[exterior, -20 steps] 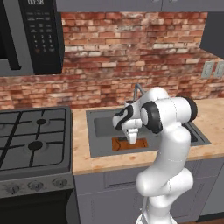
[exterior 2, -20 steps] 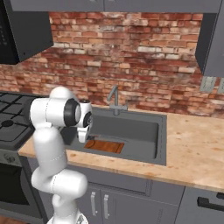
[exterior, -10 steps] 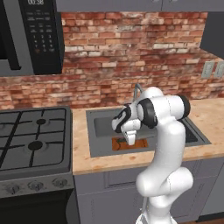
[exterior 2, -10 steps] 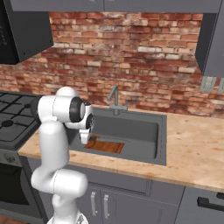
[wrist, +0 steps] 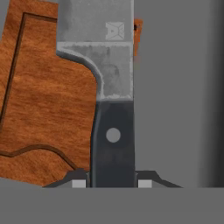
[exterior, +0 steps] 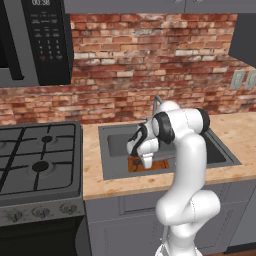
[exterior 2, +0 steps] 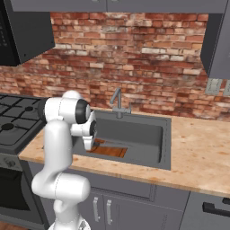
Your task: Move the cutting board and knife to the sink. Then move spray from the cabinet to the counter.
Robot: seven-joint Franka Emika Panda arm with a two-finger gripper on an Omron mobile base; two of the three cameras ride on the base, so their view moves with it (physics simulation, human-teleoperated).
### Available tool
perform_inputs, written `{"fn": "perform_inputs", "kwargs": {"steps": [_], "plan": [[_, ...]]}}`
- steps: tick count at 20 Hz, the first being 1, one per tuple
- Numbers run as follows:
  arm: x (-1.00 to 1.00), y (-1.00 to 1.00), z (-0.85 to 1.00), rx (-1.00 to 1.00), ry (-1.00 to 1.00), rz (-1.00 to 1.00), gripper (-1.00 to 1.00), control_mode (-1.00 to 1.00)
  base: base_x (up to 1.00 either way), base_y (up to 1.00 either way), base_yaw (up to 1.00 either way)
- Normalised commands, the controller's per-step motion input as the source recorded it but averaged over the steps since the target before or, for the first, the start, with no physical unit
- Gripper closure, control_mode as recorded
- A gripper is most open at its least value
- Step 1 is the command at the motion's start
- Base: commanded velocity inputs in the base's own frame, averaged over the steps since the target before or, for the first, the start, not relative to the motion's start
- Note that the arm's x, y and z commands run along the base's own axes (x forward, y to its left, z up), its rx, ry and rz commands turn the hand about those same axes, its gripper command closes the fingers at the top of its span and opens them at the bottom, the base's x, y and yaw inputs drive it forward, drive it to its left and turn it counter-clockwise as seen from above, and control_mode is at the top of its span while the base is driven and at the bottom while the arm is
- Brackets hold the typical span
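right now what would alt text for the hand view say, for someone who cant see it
Close-up from the gripper: its two fingertips clamp the black handle of the knife, grey blade pointing away. Beneath it lies the reddish-brown cutting board with its edge groove, on the dark grey sink floor.

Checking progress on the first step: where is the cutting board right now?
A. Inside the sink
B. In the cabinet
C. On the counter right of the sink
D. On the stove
A: both base views show the cutting board lying on the floor of the sink, under the gripper, which holds the knife.
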Motion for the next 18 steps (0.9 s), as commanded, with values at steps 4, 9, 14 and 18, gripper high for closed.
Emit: {"fn": "perform_inputs", "kwargs": {"steps": [4,9,14,18], "plan": [[0.17,0.0,-0.28,0.0,0.0,0.0,1.0,-1.0,0.0,0.0,0.0],[0.19,0.0,-0.25,0.0,0.0,0.0,1.0,-1.0,0.0,0.0,0.0],[0.21,0.0,-0.24,0.0,0.0,0.0,1.0,-1.0,0.0,0.0,0.0],[0.23,-0.01,-0.25,0.0,0.0,0.0,1.0,-1.0,0.0,0.0,0.0]]}}
